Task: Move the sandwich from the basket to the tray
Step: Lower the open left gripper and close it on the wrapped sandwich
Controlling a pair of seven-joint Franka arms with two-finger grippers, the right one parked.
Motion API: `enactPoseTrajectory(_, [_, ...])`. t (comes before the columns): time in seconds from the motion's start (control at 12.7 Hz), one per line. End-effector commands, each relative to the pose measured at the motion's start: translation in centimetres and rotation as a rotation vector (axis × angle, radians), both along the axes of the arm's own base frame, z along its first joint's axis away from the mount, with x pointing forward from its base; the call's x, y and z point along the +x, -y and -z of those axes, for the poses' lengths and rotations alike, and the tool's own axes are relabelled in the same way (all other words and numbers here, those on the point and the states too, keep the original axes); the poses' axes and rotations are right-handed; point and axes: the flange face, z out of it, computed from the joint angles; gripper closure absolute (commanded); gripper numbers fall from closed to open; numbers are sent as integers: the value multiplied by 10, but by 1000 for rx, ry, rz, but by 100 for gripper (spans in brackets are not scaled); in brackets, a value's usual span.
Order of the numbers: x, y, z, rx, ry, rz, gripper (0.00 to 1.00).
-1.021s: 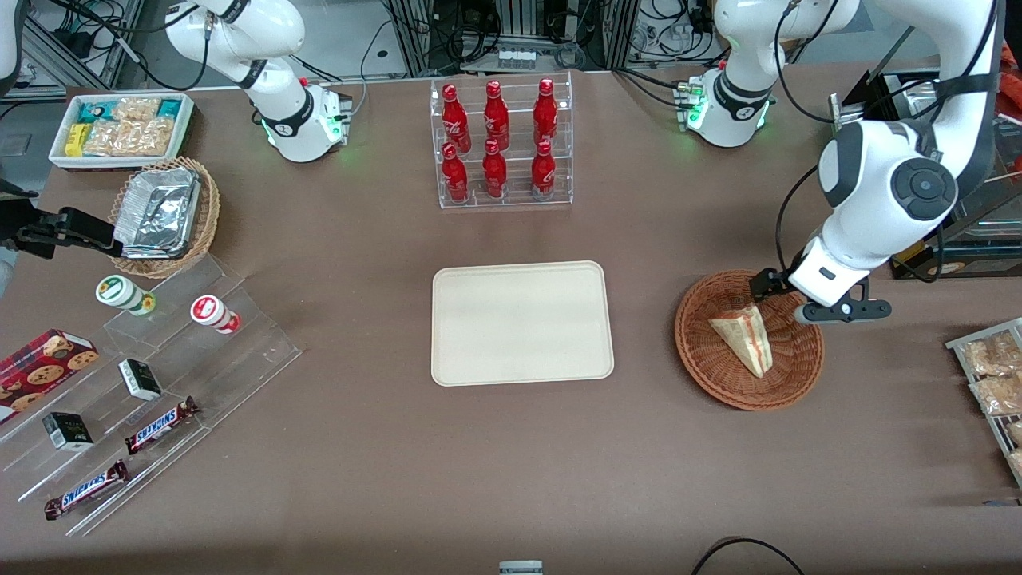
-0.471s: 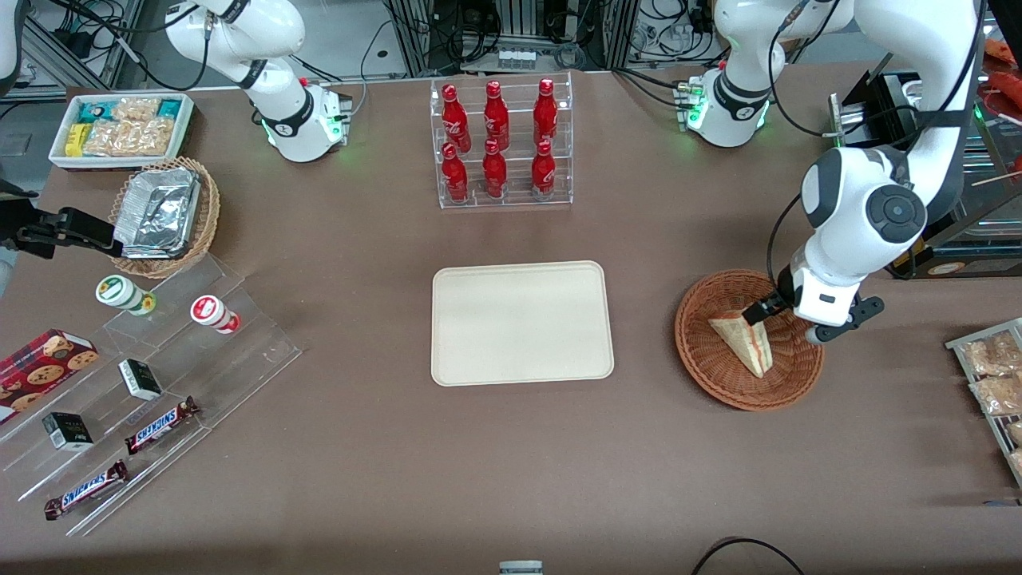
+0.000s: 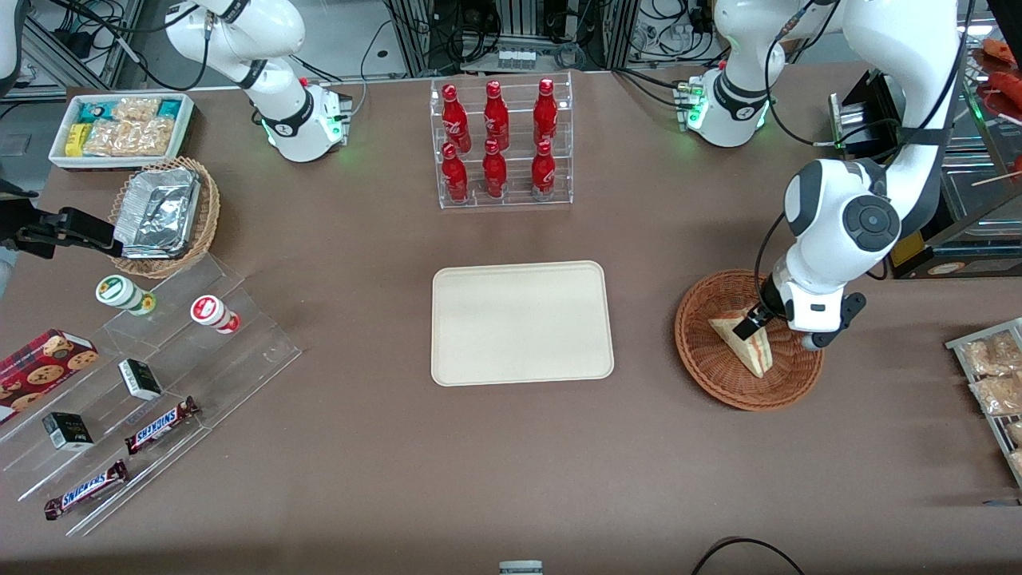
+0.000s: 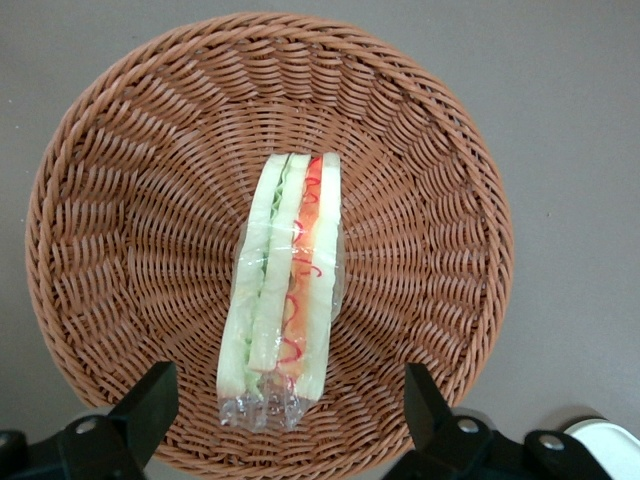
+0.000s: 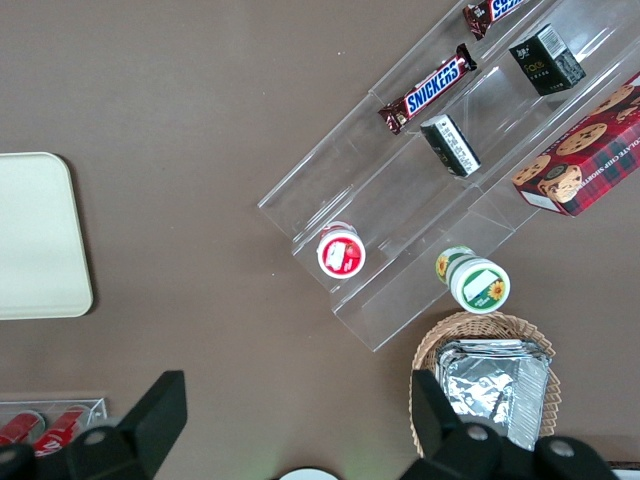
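The sandwich [image 3: 742,341], a plastic-wrapped wedge with green and red filling [image 4: 285,280], lies in the reddish-brown wicker basket [image 3: 703,375] toward the working arm's end of the table. My gripper [image 3: 781,331] hangs just above the basket [image 4: 120,200], open. The gripper [image 4: 287,415] straddles the end of the sandwich, and its black fingers [image 4: 150,400] stand apart from the wrapper without touching it. The cream tray [image 3: 521,323] lies bare in the middle of the table, beside the basket, and its edge shows in the right wrist view [image 5: 40,235].
A clear rack of red bottles [image 3: 503,144] stands farther from the front camera than the tray. A rack of snack packets [image 3: 994,375] sits at the working arm's table end. Acrylic steps with snacks [image 3: 144,375] and a foil-tray basket [image 3: 164,212] sit at the parked arm's end.
My arm has swung in over the basket and the wrist has turned, bringing the gripper from the basket's rim to just above the sandwich. The sandwich has not moved.
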Motion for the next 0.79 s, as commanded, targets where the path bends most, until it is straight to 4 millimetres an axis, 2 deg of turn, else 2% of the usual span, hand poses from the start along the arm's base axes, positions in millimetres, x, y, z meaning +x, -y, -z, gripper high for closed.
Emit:
enactPoseTrajectory(0.0, [1, 3, 15, 4, 0, -12, 0])
enactPoseTrajectory(0.47, [3, 2, 43, -4, -9, -13, 0])
enactPoseTrajectory(0.63, [4, 2, 46, -6, -5, -12, 0])
enactPoseTrajectory(0.71, [4, 2, 46, -5, -6, -11, 8])
